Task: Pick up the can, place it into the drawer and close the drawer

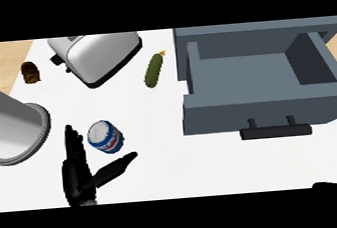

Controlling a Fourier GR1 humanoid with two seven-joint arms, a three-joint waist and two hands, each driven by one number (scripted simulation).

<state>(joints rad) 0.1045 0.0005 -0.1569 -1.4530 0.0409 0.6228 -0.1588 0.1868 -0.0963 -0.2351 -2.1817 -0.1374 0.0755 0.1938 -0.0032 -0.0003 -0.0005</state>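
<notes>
We see the can (106, 136) as a short cylinder with a blue and white label, a touch of red and a pale silvery top, standing upright on the white counter (206, 173); it sits well left of the open grey drawer (261, 78); our left hand (84, 173) lies open just below it, straight fingers and thumb flanking it without gripping; of our right hand (332, 184) only a sliver shows, so we cannot tell its state.

The toaster (98, 55) and the big pot (9, 126) look like shiny, smooth metal. The can (105, 136) is glossy with a blue and white label, and the left robot hand (78, 175) is smooth black. The table (168, 166) is plain matt white, the drawer (261, 78) matt grey, and the floor (0, 56) looks like light wood.
</notes>
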